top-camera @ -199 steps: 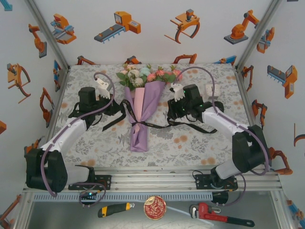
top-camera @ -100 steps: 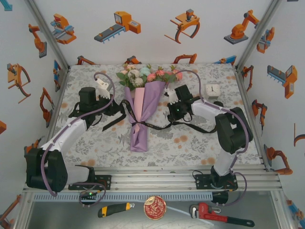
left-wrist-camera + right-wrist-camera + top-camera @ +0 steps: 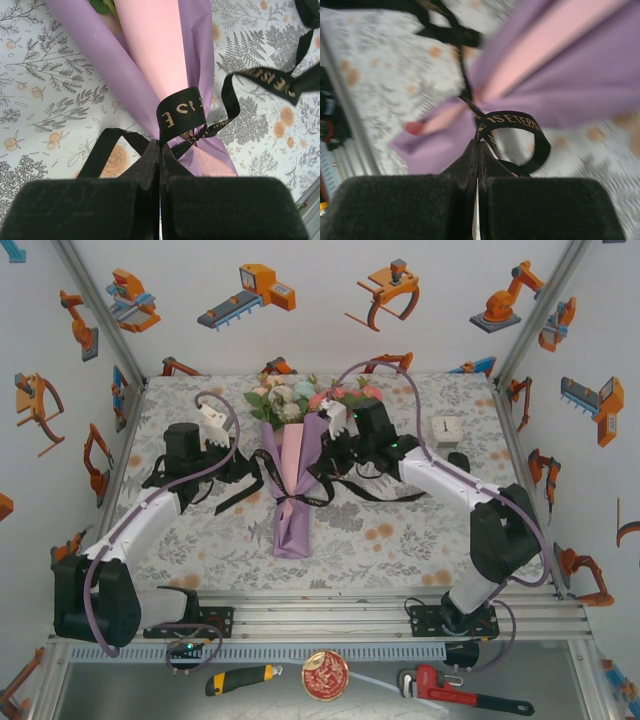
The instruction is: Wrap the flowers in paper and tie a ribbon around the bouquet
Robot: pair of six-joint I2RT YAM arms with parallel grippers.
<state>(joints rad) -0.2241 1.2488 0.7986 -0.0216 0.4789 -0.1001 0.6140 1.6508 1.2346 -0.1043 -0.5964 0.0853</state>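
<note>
Though tiny, possibly clock [image 3: 446,429] beyond ribbon [image 3: 181,111]

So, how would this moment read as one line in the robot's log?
bouquet: wrapped, lying flat on tablecloth | ribbon: looped round its narrow part | left pincer: shut on ribbon | right pincer: shut on ribbon loop

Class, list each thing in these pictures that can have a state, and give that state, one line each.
flowers, wrapped, blooms showing at the wide end
paper, rolled into a cone around the flowers
ribbon, looped round the cone's narrow part, ends trailing
left gripper, shut on the ribbon
right gripper, shut on the ribbon
</note>
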